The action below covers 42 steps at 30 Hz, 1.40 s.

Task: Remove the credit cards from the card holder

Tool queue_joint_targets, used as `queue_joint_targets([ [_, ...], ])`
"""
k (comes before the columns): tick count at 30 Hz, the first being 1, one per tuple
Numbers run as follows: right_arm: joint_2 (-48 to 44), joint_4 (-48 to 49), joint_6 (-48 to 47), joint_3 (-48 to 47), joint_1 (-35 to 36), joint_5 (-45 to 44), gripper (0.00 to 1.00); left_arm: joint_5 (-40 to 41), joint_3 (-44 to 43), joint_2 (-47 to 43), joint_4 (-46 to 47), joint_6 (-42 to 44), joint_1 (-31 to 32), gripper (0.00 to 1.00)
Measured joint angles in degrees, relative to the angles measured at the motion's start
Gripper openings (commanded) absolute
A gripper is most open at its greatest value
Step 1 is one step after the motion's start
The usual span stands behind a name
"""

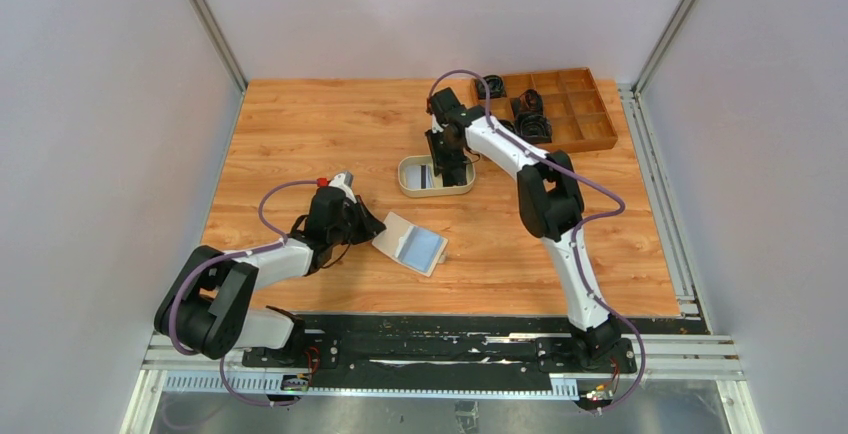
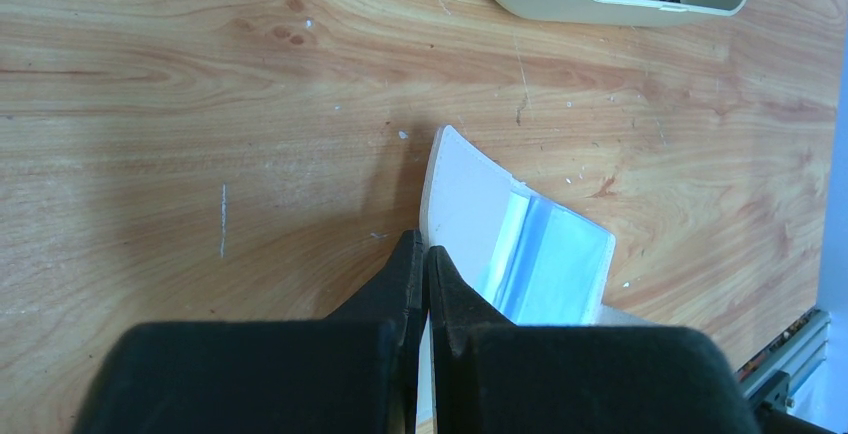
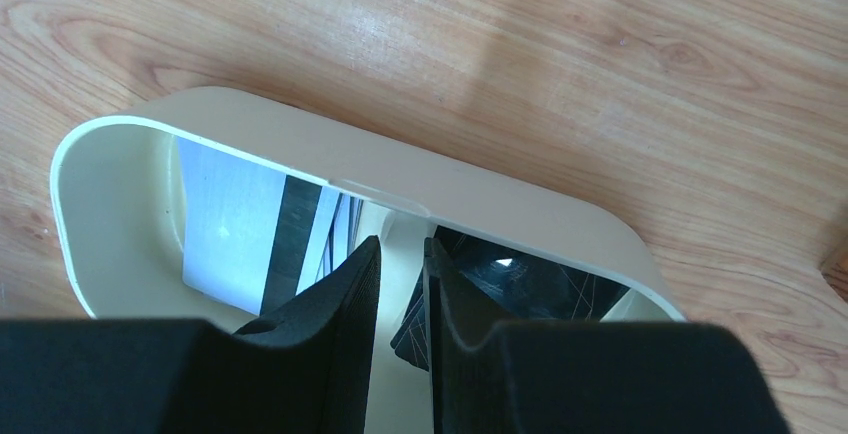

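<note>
We were in a robotics lab cell, not a lived-in room: the left arm [image 1: 260, 264] and the right arm [image 1: 560, 224] were bolted to a black plate [image 1: 440, 334] on aluminium rails [image 1: 400, 384] well behind the left gripper [image 1: 372, 229] and the right gripper [image 1: 447, 172], with purple cables [image 1: 270, 199] looping along them. Plain pale panels [image 1: 100, 104] in metal framing [image 1: 205, 19] stood outward of each gripper and beyond both, and a wood-grain tabletop [image 1: 330, 124] lay beneath the fingers.

Your left gripper [image 2: 424, 254] pinches the card holder [image 2: 470, 204] edge; your right gripper [image 3: 402, 254], well beyond it, points down, jaws slightly apart.
</note>
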<state>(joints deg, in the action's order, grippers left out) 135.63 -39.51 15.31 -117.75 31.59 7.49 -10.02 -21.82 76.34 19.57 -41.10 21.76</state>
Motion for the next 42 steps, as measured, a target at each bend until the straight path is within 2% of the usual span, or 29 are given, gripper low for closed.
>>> queue_joint_targets([
  [13, 0.61, -1.18, 0.09, -0.96, 2.71, -5.68, 0.28, 0.17, 0.09, 0.0, -0.02, 0.24, -0.15, 0.0],
  [22, 0.94, -1.6, 0.87, -1.55, 3.58, -9.16, 0.39, 0.17, 0.63, 0.0, -0.07, 0.44, -0.98, 0.0],
  [33, 0.94, -1.6, 2.43, -1.55, 3.69, -9.35, 0.43, 0.15, 0.74, 0.02, -0.04, 0.48, -1.11, 0.0],
  [42, 0.94, -1.55, 3.13, -1.55, 3.69, -9.46, 0.43, 0.15, 0.74, 0.02, -0.04, 0.48, -1.14, 0.0],
])
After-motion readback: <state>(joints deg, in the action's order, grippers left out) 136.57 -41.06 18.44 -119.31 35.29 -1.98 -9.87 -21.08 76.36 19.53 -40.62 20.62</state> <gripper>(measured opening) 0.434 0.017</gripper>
